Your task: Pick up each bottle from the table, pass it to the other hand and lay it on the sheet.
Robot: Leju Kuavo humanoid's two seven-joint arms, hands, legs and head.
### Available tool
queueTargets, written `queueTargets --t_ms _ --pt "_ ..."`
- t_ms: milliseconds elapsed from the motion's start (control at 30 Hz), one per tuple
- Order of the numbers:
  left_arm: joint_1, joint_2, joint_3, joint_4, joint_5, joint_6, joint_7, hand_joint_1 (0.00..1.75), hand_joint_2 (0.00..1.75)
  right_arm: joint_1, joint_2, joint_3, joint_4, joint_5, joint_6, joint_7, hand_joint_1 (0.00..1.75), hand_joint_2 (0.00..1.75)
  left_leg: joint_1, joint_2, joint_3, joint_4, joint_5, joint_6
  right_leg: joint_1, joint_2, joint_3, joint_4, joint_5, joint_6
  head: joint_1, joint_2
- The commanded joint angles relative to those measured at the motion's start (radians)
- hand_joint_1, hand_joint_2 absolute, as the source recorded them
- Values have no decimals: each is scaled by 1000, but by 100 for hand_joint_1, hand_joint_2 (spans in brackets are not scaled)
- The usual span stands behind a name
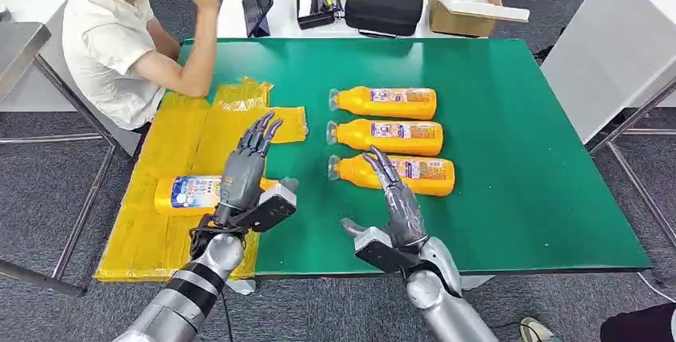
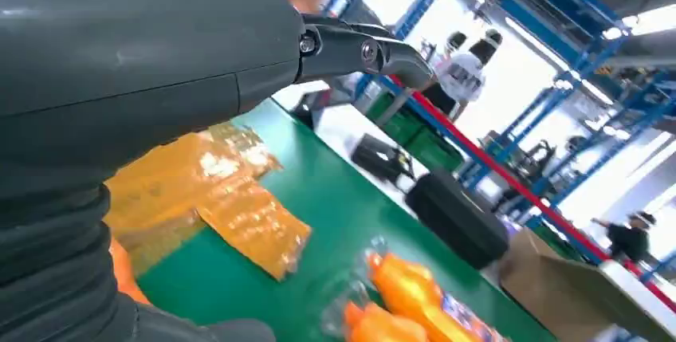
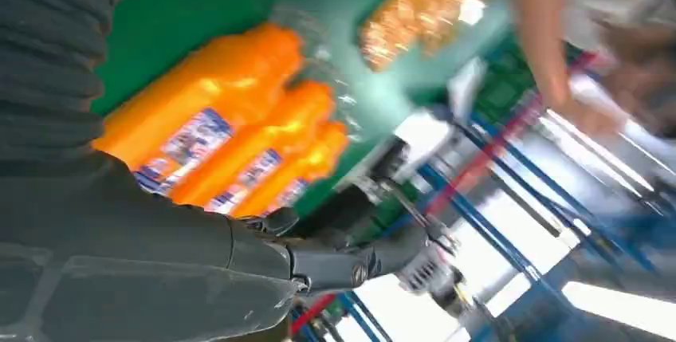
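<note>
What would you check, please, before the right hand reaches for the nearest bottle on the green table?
1. Right hand holds nothing, fingers apart: ok.
2. Left hand free to receive, above the yellow sheet: ok.
3. Nearest bottle lies flat, ungripped, right fingertips over its neck end: ok.
4. Delivered bottle rests on the sheet: ok.
5. Room left on the sheet beside it: ok.
6. Person's arm at the sheet's far edge: not ok.

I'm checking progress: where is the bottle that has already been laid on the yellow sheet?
In the head view the bottle lies on its side on the yellow sheet at the table's left, partly hidden behind the left hand.
</note>
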Motion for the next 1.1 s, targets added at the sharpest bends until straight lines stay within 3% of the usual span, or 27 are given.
queueTargets --t_ms 33,200,233,300,367,467,1100 --pt "118 -47 29 -207 385 -204 41 0 175 -240 -172 29 382 284 -94 261 0 175 1 4 2 0 -1 1 1 2 2 -2 1 -3 0 0" --pt "141 -46 -6 -235 430 -189 54 0 175 -231 -184 13 386 304 -95 270 0 175 0 1 3 1 -2 0 1 -1 4 -2 -1 -3 0 0" --pt "157 -59 8 -241 513 -225 68 0 175 -229 -205 23 383 367 -99 344 0 175 0 1 1 1 -1 0 0 0 2 -1 0 -3 0 0" --pt "188 -68 3 -255 584 -234 91 0 175 -218 -228 10 380 374 -89 362 0 175 -2 2 2 1 -2 0 1 0 3 -1 -1 -3 0 0" --pt "213 -69 -22 -268 586 -148 79 0 175 -192 -244 -9 368 384 -85 381 0 175 -1 1 3 0 -2 0 1 0 3 -1 -1 -3 -1 0" --pt "217 -68 -44 -275 561 -72 60 0 175 -168 -251 -2 345 411 -75 389 0 175 -1 0 1 1 -2 0 1 -2 2 -1 -1 -2 0 0" --pt "186 -69 -84 -237 580 -56 58 0 175 -183 -229 7 423 366 -5 363 0 175 -2 1 -1 0 -1 0 0 0 0 -1 0 -2 0 0"
